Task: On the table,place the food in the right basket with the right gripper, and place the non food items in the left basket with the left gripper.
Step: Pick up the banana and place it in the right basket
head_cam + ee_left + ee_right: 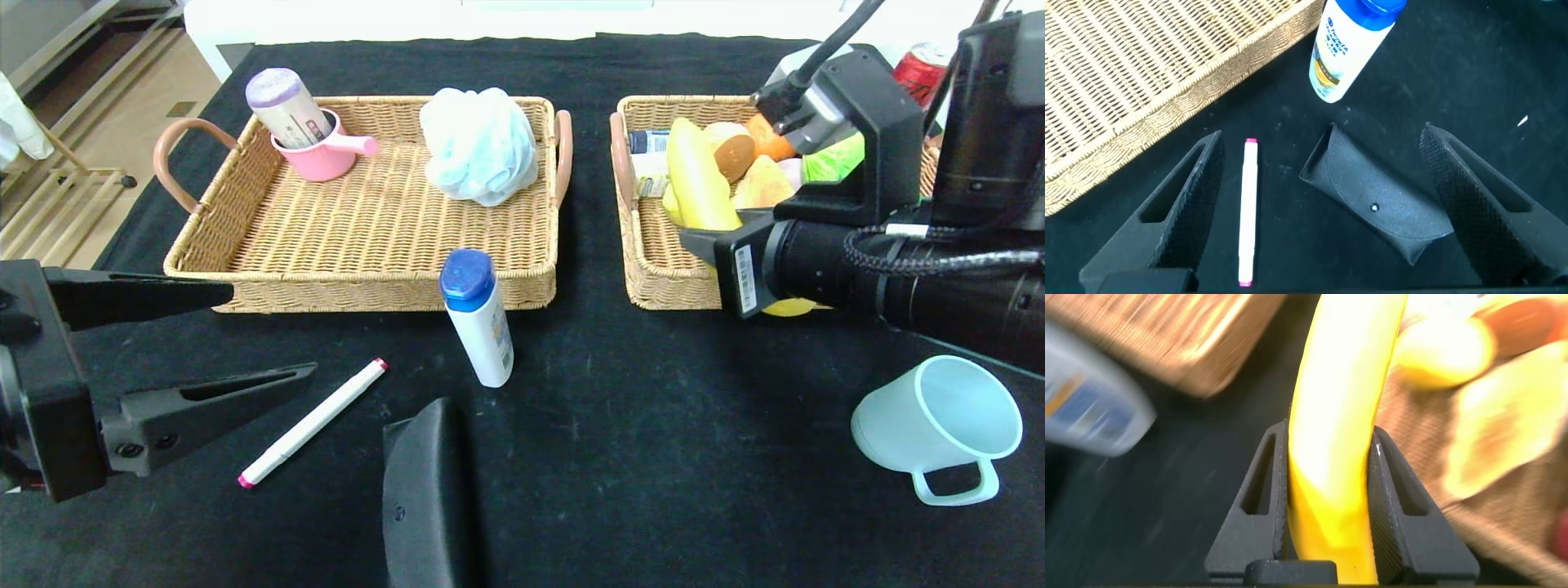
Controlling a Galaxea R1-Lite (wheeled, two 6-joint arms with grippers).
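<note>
smooth curved yellow banana (pixel 1331 425) is clamped between the right gripper (pixel 1331 527) fingers, held over the near left corner of the woven wicker right basket (pixel 645 273), which holds other rounded food. right arm reaches in from the right. left gripper (pixel 237 339) hovers wide apart and empty at near left, over a white marker (pixel 314 422) and matte black case (pixel 1376 200). white blue-capped bottle (pixel 480 318) stands just before the left basket (pixel 359 286), which holds a pink cup (pixel 322 151) and fluffy pale blue loofah (pixel 482 145). pale mint cup (pixel 939 425) stands upright at near right on black cloth table (pixel 653 457).
</note>
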